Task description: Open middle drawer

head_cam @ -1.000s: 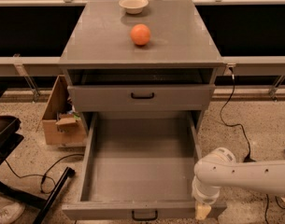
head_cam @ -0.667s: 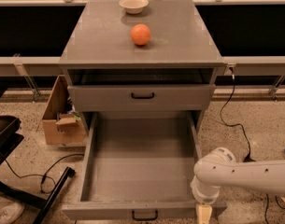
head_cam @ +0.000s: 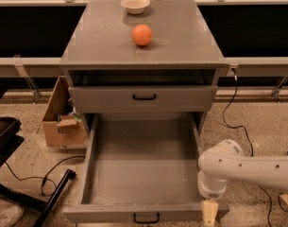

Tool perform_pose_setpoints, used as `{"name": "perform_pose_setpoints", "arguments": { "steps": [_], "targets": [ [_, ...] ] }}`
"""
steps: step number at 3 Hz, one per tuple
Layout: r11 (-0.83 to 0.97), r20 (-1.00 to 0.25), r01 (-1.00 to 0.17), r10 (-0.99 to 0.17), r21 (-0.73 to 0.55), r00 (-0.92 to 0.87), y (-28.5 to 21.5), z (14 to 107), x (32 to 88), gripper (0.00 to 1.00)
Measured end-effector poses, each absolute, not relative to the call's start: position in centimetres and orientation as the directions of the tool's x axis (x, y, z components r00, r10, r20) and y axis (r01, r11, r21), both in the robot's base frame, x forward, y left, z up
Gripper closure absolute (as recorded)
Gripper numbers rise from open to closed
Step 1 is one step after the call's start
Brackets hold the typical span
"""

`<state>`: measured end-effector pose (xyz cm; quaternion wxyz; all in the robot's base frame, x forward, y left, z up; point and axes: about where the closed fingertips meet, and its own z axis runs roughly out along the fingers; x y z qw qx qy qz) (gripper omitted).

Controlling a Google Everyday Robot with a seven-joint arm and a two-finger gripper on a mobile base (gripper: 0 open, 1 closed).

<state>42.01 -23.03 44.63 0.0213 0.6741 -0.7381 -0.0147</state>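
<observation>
The middle drawer [head_cam: 142,174] is pulled far out of the grey cabinet [head_cam: 143,56]. Its plain grey inside shows, and its low front with a small black handle [head_cam: 146,217] sits at the bottom edge of the view. My gripper [head_cam: 209,213] hangs from the white arm [head_cam: 242,167] at the drawer's front right corner, just beside the front panel and partly cut off by the frame edge. It holds nothing that I can see.
The taller top drawer [head_cam: 143,100] is slightly out above. An orange [head_cam: 142,34] and a white bowl [head_cam: 135,4] sit on the cabinet top. A cardboard box [head_cam: 61,122] and a black stand [head_cam: 21,183] are on the floor at left, and cables [head_cam: 238,122] at right.
My gripper has risen slightly at the drawer's front right corner. The drawer has not visibly moved.
</observation>
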Motion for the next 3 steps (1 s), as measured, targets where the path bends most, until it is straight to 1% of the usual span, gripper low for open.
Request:
{"name": "perform_pose_setpoints", "arguments": {
  "steps": [1, 2, 3],
  "targets": [
    [0.204, 0.031, -0.978, -0.979, 0.030, -0.203, -25.7, 53.4, 42.7, 0.00],
    [0.317, 0.022, -0.948, -0.948, 0.009, -0.317, -27.8, 63.4, 41.4, 0.00],
    [0.399, 0.034, -0.915, -0.915, -0.050, -0.401, -28.6, 73.1, 40.4, 0.00]
  ]
}}
